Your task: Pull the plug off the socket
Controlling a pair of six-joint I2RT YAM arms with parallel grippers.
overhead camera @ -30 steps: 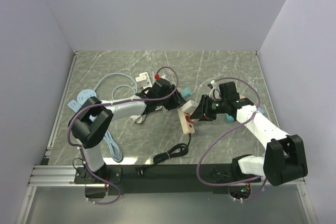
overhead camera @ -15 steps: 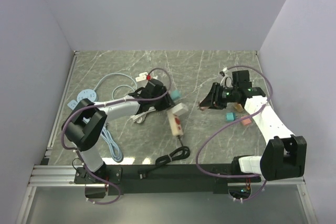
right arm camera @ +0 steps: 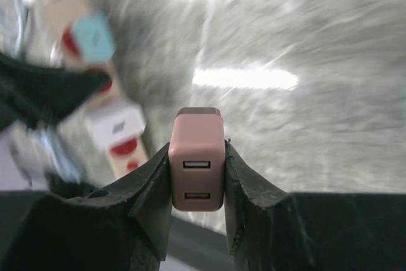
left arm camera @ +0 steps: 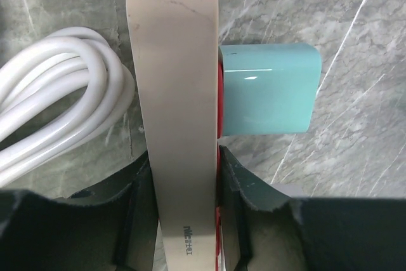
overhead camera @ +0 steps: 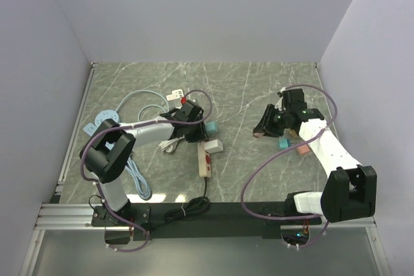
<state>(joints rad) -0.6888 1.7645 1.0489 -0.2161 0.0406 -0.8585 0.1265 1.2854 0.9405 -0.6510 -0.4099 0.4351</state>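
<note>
Grips a pink plug (right arm camera: 196,169) in the right gripper (right arm camera: 196,157), apart from its socket, right of centre in the top view. Looks light, hard and smooth; best pinched across flat sides. Clamps the power strip (left arm camera: 174,80) with the left gripper (left arm camera: 184,169), near centre. Rests on a slick marble table (overhead camera: 246,88), walls (overhead camera: 194,11) well apart.

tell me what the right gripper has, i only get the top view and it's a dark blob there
Observer: The right gripper is shut on a pink plug, with two USB ports facing the wrist camera.
Operator: ok and the left one
Observer: The left gripper clamps the beige power strip across its width.
Operator: anything plugged into it
Observer: A teal plug sits in the strip's side, just past the fingers.
</note>
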